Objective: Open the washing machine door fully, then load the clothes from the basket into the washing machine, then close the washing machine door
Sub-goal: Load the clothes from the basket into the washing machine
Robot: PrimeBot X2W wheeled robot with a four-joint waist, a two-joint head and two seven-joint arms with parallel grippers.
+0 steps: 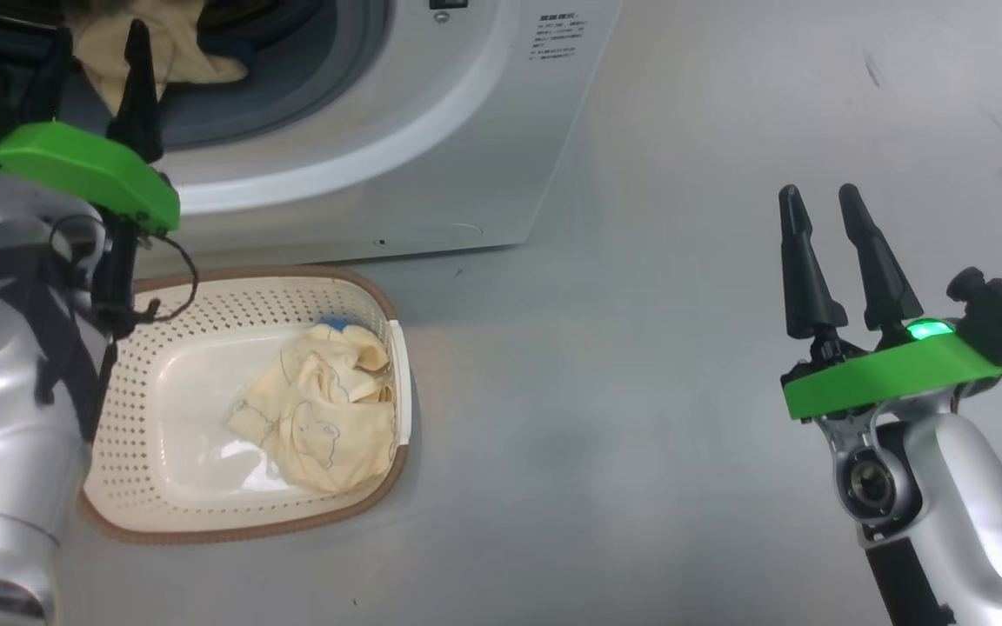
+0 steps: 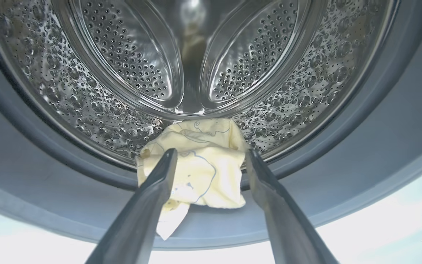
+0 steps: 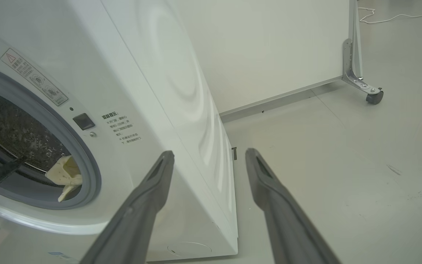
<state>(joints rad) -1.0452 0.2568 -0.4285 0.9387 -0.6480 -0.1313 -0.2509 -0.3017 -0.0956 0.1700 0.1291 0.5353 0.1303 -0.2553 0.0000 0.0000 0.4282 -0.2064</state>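
Note:
The white washing machine (image 1: pixel 431 130) stands with its mouth uncovered; the washing machine door is out of view. My left gripper (image 1: pixel 137 69) reaches up to the grey gasket. In the left wrist view it (image 2: pixel 211 152) is open, and a pale yellow piece of the clothes (image 2: pixel 200 165) lies loose on the drum lip between and beyond its fingertips. The same piece hangs at the mouth (image 3: pixel 66 172). The cream basket (image 1: pixel 205 313) sits on the floor below the machine with another yellow garment (image 1: pixel 318 417) inside. My right gripper (image 1: pixel 818 196) hovers open over bare floor at the right, empty (image 3: pixel 209 154).
The machine's right side panel (image 3: pixel 181 84) is close to my right fingers. A white partition (image 3: pixel 269 47) on a castor (image 3: pixel 374 97) stands behind the machine. A white cable (image 3: pixel 394 16) trails on the grey floor far back.

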